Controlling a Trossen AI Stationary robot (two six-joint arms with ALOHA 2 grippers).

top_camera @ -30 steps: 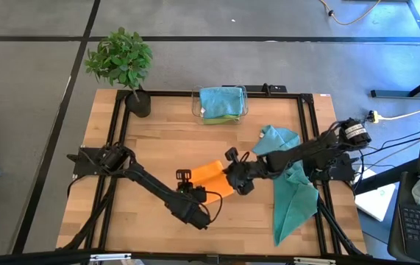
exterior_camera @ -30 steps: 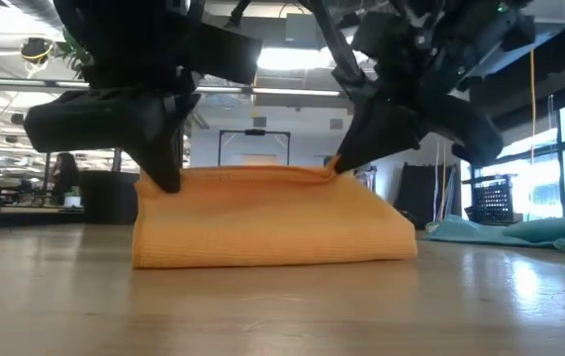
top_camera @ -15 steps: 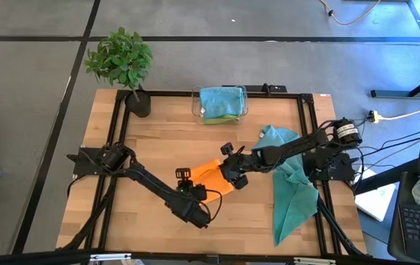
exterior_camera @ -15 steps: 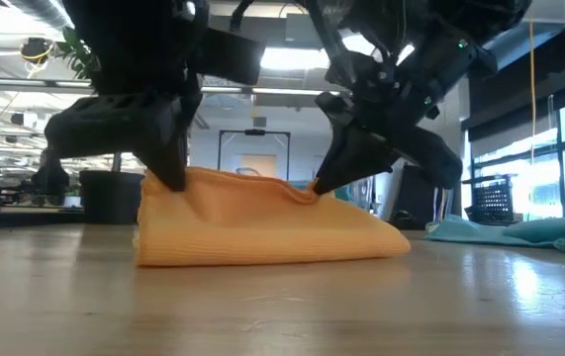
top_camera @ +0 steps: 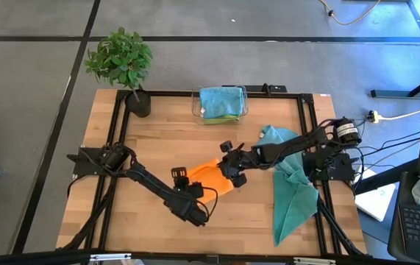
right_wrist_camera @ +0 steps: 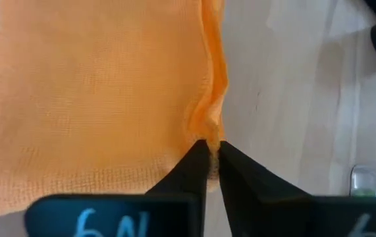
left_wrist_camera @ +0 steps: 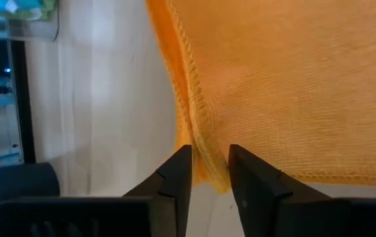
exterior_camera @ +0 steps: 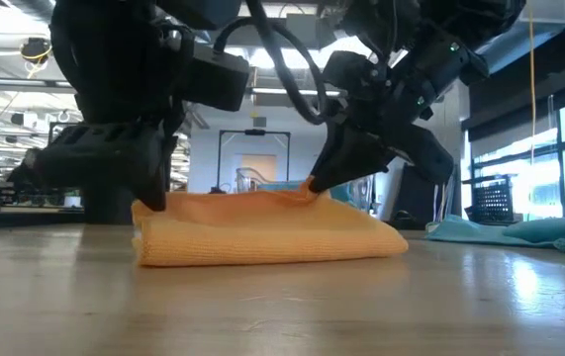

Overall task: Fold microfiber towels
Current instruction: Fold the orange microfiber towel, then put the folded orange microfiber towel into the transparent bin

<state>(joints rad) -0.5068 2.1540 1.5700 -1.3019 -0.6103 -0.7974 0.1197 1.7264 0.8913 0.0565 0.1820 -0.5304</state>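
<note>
**Releasing the folded orange towel**

Currently the orange towel [top_camera: 211,177] lay folded near the middle of the table [top_camera: 158,136], its upper layer still raised, with both grippers at its edges. The left gripper [left_wrist_camera: 206,172] had its fingers apart, the hemmed corner loose between them. The right gripper [right_wrist_camera: 211,163] had its fingers nearly together on a puckered ridge of the opposite edge; a firm clamp could not be confirmed.

To finish well, each gripper likely needed to open fully and lift straight up, so that the layers were not dragged or reopened.

A teal towel [top_camera: 292,184] lay crumpled at the right side, under the right arm. A clear bin [top_camera: 221,103] at the far edge held folded towels. A potted plant [top_camera: 122,62] stood at the far left corner. Nothing blocked the withdrawal.
</note>
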